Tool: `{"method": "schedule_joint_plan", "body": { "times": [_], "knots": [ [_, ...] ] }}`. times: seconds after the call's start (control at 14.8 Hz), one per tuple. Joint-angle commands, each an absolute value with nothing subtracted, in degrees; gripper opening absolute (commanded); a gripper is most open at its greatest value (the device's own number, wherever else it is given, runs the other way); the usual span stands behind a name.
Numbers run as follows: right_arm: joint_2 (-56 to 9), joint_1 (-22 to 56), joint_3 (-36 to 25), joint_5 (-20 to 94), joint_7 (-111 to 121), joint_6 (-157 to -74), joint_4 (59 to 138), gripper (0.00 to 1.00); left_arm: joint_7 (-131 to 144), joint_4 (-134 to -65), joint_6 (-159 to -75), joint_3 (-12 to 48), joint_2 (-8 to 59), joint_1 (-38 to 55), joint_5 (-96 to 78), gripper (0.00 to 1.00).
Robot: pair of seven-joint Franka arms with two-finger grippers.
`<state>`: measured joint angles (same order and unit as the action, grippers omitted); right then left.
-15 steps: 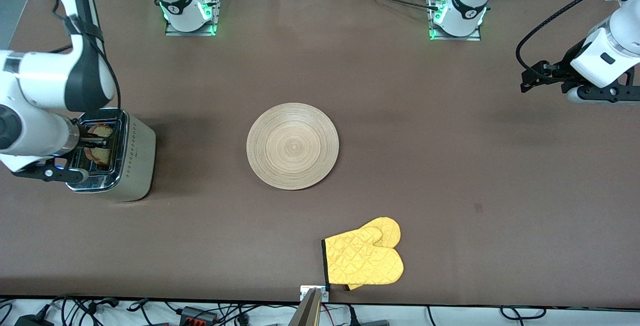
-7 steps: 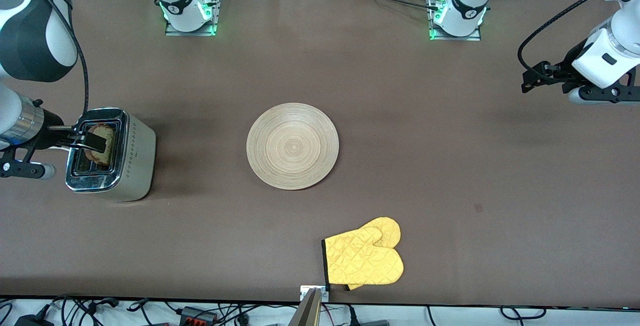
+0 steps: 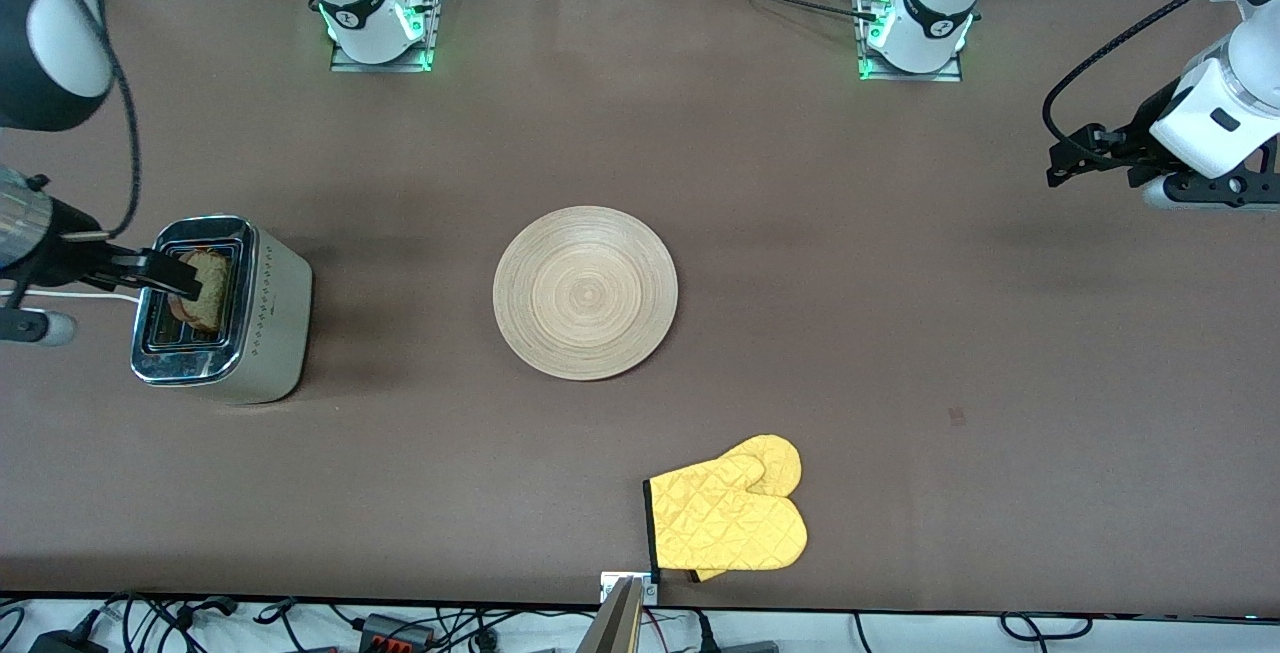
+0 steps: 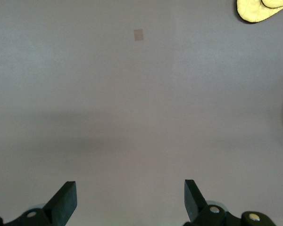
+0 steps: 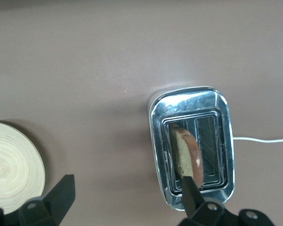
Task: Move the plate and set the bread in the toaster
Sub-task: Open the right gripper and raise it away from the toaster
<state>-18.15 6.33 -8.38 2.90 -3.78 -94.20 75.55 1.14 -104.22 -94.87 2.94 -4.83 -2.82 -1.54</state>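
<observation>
While the square brown bread slice [image 3: 205,288], soft and best pinched by its crust, stands in the chrome two-slot toaster [image 3: 222,309], the right gripper [image 3: 165,273] above it and the waiting left gripper [image 4: 129,200] over bare bench show spread jaws

The front camera looks down on the whole bench [image 3: 900,333]; both wrist cameras face down; the toaster [image 3: 225,308] [image 5: 193,146] shows in the front and right wrist views.

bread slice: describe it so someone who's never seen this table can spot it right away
Start at the toaster, the shiny box at the right arm's end of the table. The bread stands in one of its two top slots, sticking up. It is the only brown, dark-crusted thing there; the other slot is empty.
</observation>
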Motion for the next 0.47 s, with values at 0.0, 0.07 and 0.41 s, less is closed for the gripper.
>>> {"method": "schedule_joint_plan", "body": {
  "times": [0.0, 0.07, 0.41],
  "knots": [
    [-16.3, 0.9, -4.1, 3.2, -1.1, -95.4, 76.3, 1.0, 1.3, -102.6, -93.6, 2.8, -4.1, -3.1, -2.9, 1.0],
    [-15.9, -0.1, -3.7, 2.7, 0.2, -95.4, 76.8, 1.0, 1.3, -102.6, -93.6, 2.8, -4.1, -3.3, -2.9, 1.0],
    [-13.4, -2.4, -0.8, 0.8, 0.8, -96.2, 80.0, 1.0, 1.3, -102.6, -93.6, 2.8, -4.0, -3.6, -2.9, 1.0]
  ]
}}
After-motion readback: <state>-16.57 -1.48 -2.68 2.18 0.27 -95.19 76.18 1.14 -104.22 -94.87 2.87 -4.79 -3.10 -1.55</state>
